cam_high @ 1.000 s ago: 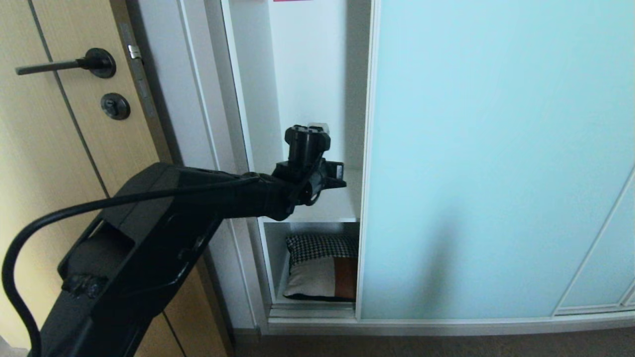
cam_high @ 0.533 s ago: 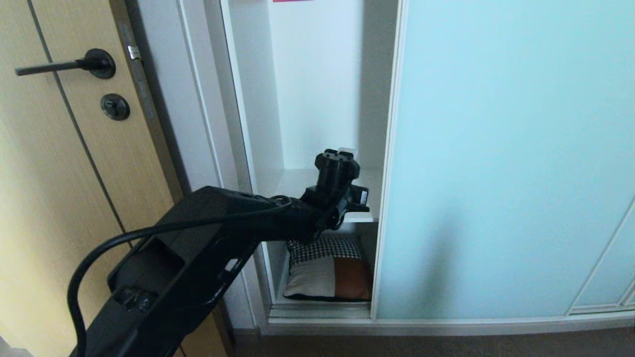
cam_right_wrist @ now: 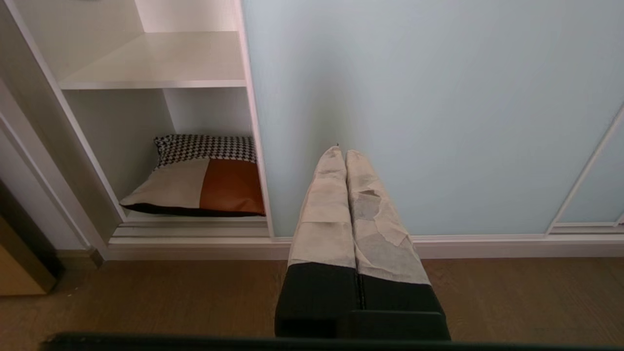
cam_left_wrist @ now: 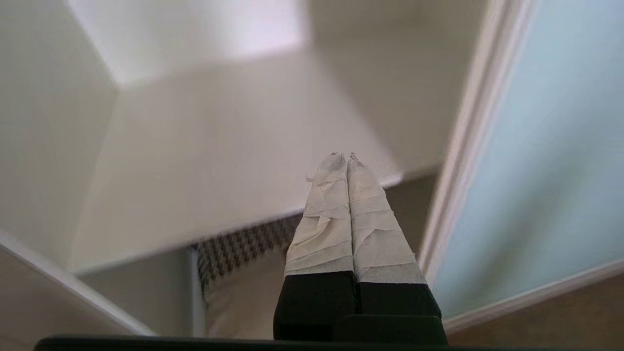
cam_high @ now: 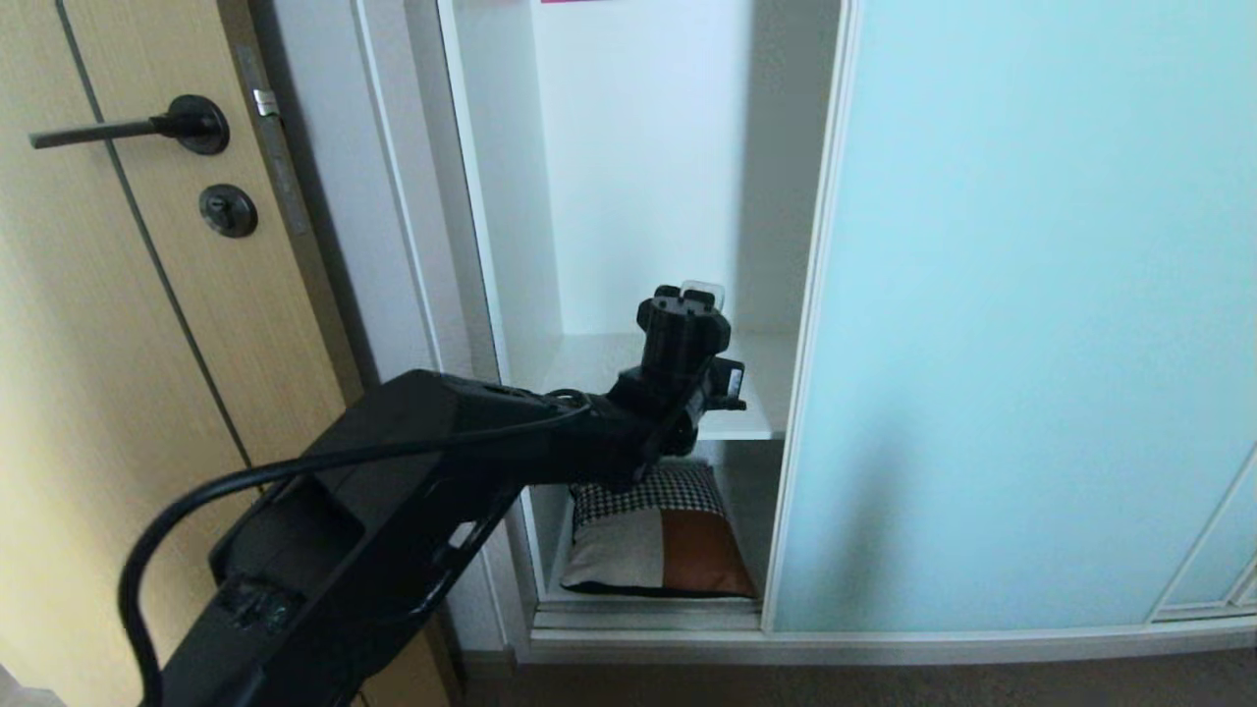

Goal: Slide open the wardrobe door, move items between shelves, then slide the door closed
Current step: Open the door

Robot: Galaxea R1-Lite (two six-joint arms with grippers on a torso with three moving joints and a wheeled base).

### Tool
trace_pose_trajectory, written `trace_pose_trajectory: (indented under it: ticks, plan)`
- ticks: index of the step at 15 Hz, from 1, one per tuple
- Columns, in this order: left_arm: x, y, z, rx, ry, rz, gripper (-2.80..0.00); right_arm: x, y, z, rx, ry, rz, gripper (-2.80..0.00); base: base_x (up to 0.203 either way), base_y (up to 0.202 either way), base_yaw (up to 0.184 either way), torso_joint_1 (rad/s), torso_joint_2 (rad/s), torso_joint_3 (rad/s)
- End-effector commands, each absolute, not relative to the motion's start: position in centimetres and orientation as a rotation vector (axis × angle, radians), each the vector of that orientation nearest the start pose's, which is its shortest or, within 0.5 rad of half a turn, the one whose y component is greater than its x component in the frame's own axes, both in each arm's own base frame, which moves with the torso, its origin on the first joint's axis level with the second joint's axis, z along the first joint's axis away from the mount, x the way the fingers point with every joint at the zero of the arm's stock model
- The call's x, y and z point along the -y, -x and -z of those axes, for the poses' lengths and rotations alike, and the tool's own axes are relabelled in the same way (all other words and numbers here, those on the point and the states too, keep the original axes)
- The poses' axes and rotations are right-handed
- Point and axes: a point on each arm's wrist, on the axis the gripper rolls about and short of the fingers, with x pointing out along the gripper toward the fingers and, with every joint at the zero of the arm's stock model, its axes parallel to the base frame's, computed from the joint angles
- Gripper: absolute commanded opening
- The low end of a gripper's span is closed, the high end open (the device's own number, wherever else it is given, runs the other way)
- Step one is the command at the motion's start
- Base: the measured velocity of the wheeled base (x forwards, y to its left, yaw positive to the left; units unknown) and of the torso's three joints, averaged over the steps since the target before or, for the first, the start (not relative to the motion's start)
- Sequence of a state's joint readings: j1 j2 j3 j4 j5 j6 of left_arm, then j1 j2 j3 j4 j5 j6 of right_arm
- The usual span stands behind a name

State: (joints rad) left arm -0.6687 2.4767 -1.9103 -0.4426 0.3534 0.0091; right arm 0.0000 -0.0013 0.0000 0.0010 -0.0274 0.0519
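Note:
The sliding wardrobe door [cam_high: 1031,295], a frosted pale-blue panel, stands partly slid right and leaves the wardrobe's left bay open. My left gripper [cam_high: 699,291] is shut and empty. It reaches into the opening above the white shelf [cam_high: 589,358], a little left of the door's edge [cam_left_wrist: 468,146] and apart from it. Its taped fingertips [cam_left_wrist: 346,156] press together over the shelf board [cam_left_wrist: 219,161]. A patchwork cushion [cam_high: 658,545] lies on the bottom shelf under that board. My right gripper [cam_right_wrist: 345,151] is shut and empty, low in front of the door [cam_right_wrist: 438,97]. The cushion [cam_right_wrist: 200,180] lies to its left.
A tan wood door with a black lever handle [cam_high: 128,128] stands left of the wardrobe's white side frame [cam_high: 393,245]. Brown floor [cam_right_wrist: 146,297] runs along the wardrobe's bottom track. A second panel's frame [cam_high: 1208,550] crosses the lower right.
The sliding door has moved right, widening the opening and uncovering more of the cushion. My left arm has swung right with it. The right gripper is still.

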Motion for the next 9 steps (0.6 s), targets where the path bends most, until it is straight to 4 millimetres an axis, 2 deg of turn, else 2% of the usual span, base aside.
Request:
trace_pose_trajectory:
  ticks: [1,3,5,7,9]
  plan:
    - [28.7,-39.7,-21.3,-0.015,-0.018,0.285,-2.80,0.1,2.3,-7.5,0.001,-0.052,0.028,-2.80,0.000,0.000,0.000,0.000,0.00,0.000]
    - [25.0,-37.2,-25.5,0.016,-0.002,0.250,-2.80,0.1,2.3,-7.5,0.001,-0.052,0.028,-2.80,0.000,0.000,0.000,0.000,0.00,0.000]
    - [20.9,-33.6,-28.1,0.007,-0.008,0.200,-2.80,0.1,2.3,-7.5,0.001,-0.052,0.028,-2.80,0.000,0.000,0.000,0.000,0.00,0.000]
    - [16.9,-29.2,-29.1,-0.015,-0.020,0.128,-2.80,0.1,2.3,-7.5,0.001,-0.052,0.028,-2.80,0.000,0.000,0.000,0.000,0.00,0.000]
    - [13.2,-24.6,-28.4,-0.053,-0.038,0.052,-2.80,0.1,2.3,-7.5,-0.001,-0.052,0.028,-2.80,0.000,0.000,0.000,0.000,0.00,0.000]
